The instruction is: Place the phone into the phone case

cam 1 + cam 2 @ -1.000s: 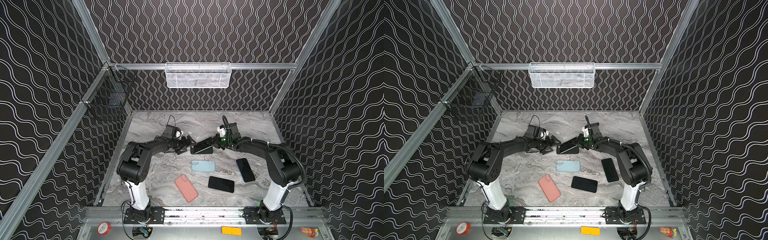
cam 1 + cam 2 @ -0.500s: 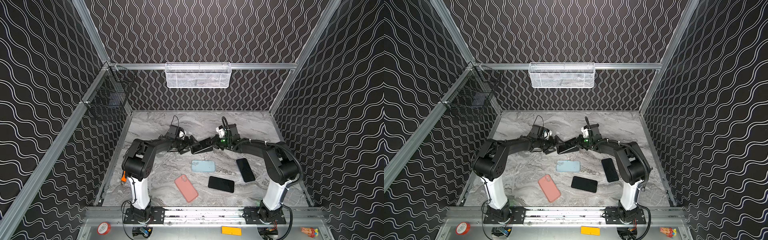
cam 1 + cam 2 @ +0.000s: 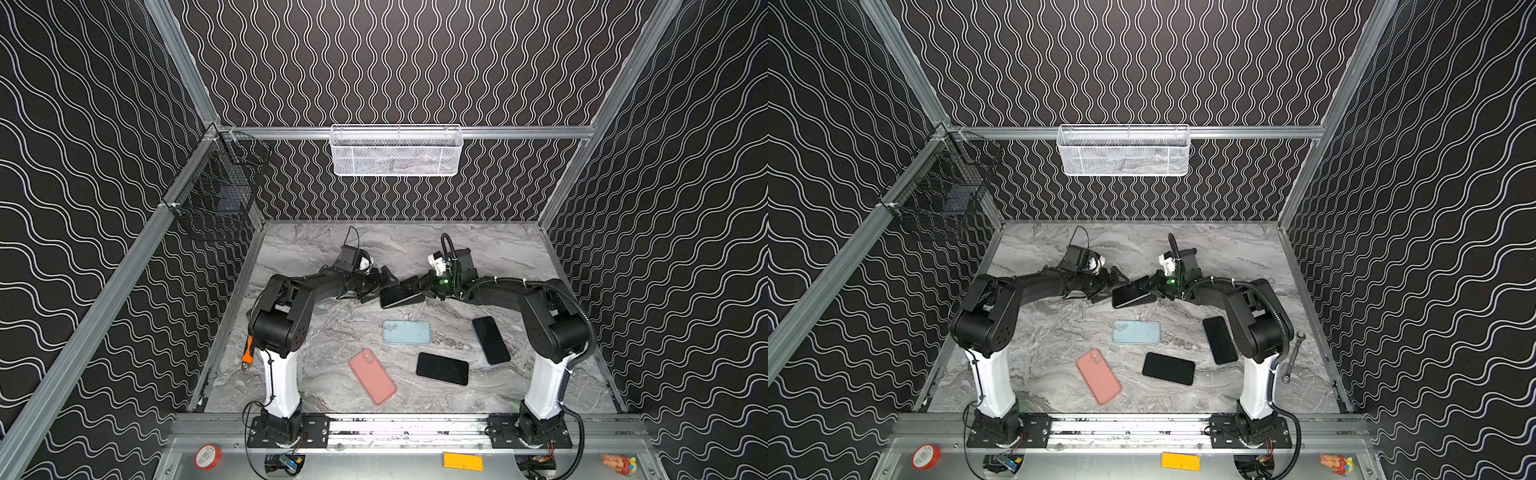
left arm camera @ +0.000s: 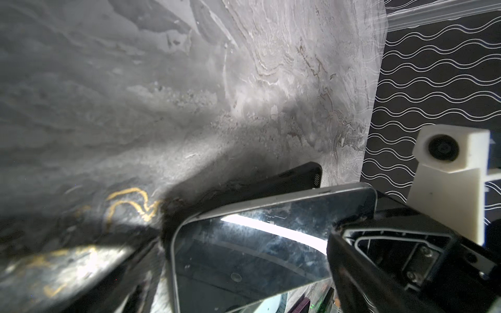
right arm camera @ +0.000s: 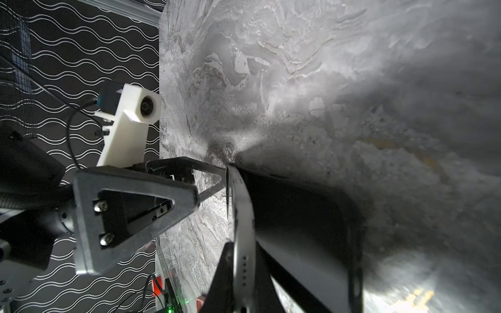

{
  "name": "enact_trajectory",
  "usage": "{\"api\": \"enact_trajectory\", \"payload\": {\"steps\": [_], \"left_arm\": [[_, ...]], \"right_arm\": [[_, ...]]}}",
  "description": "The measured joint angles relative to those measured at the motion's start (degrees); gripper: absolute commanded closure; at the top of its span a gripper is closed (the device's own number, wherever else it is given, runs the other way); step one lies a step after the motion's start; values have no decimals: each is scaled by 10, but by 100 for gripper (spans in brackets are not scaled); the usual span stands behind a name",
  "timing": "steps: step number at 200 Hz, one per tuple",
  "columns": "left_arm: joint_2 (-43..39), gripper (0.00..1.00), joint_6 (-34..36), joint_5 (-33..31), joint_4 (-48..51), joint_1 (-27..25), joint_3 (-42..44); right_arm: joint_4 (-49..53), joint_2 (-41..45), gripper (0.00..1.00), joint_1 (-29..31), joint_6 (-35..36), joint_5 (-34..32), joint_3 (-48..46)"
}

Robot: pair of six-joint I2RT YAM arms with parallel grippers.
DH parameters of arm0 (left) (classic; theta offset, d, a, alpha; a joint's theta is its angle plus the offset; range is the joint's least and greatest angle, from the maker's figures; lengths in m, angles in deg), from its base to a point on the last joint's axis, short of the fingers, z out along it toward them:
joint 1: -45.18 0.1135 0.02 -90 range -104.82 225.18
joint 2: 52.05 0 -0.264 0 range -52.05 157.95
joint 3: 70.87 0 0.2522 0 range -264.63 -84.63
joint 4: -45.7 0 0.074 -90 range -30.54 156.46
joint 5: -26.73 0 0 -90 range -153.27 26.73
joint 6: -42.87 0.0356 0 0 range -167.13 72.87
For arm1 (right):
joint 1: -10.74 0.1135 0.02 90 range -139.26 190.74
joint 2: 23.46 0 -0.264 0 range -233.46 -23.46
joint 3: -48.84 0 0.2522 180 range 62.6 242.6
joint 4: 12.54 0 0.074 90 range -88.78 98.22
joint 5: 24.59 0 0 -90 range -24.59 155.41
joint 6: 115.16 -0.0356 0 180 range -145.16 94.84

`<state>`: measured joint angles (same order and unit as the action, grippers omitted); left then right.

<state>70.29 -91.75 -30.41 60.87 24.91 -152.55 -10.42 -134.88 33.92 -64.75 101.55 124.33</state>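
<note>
Phone first: the black phone with a silver rim is clamped at its right end by my right fingers, which are closed tight on it. It hangs tilted over the far middle of the grey marble worktop. My left fingers stand spread wide just beside the phone's left end and hold nothing. In the right wrist view one of them sits close to the phone's silver edge. A black slab lies against the phone's back, and I cannot tell whether that is a case. Nearer on the worktop lie a light blue phone case in the middle and a salmon-pink phone case to its near left. Two flat black phones lie to the right, all apart from one another.
</note>
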Motion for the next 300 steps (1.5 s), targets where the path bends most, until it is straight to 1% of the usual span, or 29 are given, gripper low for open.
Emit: {"api": "enact_trajectory", "payload": {"steps": [65, 142, 213, 243, 300], "left_arm": [[9, 2, 0, 0, 0, 1, -10], [13, 2, -2, -5, -8, 1, -14], [14, 2, -2, -7, -16, 1, -13], [14, 2, -2, -6, -24, 0, -10], [11, 2, -3, -5, -34, -1, -4]], "right_arm": [[0, -5, 99, -1, 2, 3, 3], [6, -13, 85, -2, 9, -10, 8], [30, -15, 80, 0, 18, -37, 6], [54, -12, 72, 3, 30, -58, 6], [117, 0, 60, 5, 55, -110, 7]]}}
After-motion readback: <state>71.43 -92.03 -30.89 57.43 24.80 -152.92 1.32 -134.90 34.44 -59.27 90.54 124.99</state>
